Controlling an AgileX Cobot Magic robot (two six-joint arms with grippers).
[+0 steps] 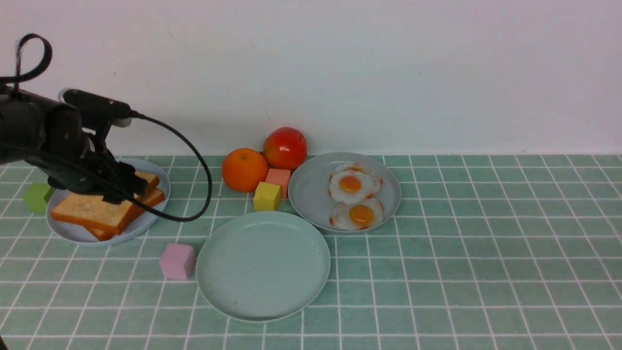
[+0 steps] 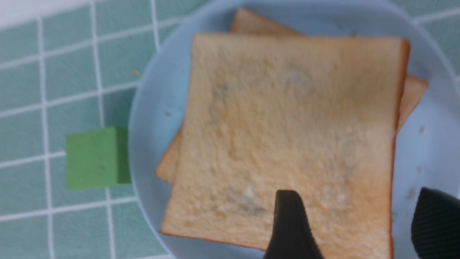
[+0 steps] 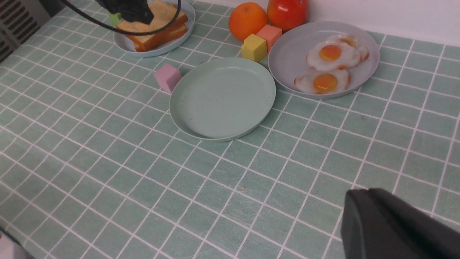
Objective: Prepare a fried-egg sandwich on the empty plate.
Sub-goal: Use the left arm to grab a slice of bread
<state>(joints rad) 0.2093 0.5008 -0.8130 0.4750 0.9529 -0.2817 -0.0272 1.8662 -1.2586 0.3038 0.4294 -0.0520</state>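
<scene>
Two golden toast slices [image 1: 92, 210] [image 2: 287, 118] lie stacked and slightly askew on a pale blue plate [image 1: 73, 233]. My left gripper [image 1: 127, 192] [image 2: 355, 194] hovers low over them, open and holding nothing. One finger is above the top slice, the other above bare plate, so the slice's crust edge runs between them. Three fried eggs [image 1: 351, 184] [image 3: 325, 82] rest on a grey plate [image 1: 311, 194]. The empty mint-green plate [image 1: 262, 265] [image 3: 222, 97] sits in the middle, bare. My right gripper [image 3: 359, 196] shows only in its wrist view, shut and empty, above bare tiles.
An orange [image 1: 244, 169] and a red fruit [image 1: 285, 147] stand by the wall. A yellow cube [image 1: 267, 196] and a salmon cube [image 1: 279, 176] sit between the plates. A pink cube [image 1: 178, 261] touches the mint plate's left, and a green cube [image 1: 38, 197] flanks the blue plate.
</scene>
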